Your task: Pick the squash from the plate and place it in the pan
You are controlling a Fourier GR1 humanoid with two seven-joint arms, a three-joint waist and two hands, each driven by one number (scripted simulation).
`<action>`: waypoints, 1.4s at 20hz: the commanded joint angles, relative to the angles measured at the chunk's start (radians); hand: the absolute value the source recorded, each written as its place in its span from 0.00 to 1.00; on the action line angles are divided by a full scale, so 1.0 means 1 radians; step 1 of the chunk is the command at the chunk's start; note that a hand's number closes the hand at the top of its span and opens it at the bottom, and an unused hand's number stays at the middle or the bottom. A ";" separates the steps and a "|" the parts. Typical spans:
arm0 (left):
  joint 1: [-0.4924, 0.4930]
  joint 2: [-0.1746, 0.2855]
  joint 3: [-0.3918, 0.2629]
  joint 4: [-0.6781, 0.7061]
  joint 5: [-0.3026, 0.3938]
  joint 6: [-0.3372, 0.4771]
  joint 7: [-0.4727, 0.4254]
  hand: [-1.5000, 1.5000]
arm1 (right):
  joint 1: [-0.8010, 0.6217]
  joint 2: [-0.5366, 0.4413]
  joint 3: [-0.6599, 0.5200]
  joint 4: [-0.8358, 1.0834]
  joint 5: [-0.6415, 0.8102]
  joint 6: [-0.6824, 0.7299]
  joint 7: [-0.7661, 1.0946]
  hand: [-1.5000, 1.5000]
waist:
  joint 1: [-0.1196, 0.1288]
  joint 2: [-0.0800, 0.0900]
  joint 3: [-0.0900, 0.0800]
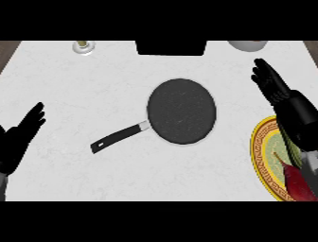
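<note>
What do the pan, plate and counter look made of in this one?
Pan: probably non-stick coated metal, matt dark grey with fine speckles. Its handle looks like black plastic, joined by a pale metal collar. Plate: likely glazed ceramic, with a patterned gold rim. Counter: white stone or a stone-look top, with faint grey veining.

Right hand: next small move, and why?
Probably draw the right hand back toward the robot and lower it over the squash. The hand is open and holds nothing, and its fingers point past the far rim of the plate. The squash lies on the plate, partly hidden by the forearm. The pan has nothing in it yet.
</note>
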 commanded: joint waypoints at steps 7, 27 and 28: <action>0.034 -0.031 -0.028 -0.105 -0.102 0.104 -0.041 0.50 | 0.123 -0.262 -0.227 0.257 0.163 0.013 -0.175 0.00 | -0.027 0.014 -0.006; 0.136 -0.116 -0.092 -0.233 -0.231 0.189 -0.009 0.50 | 0.244 -0.422 -0.350 0.475 0.079 0.343 -0.138 0.00 | -0.008 -0.001 0.002; 0.081 -0.134 -0.094 -0.201 -0.243 0.192 0.025 0.50 | 0.195 -0.419 -0.326 0.481 0.098 0.347 -0.098 0.00 | -0.009 0.000 0.002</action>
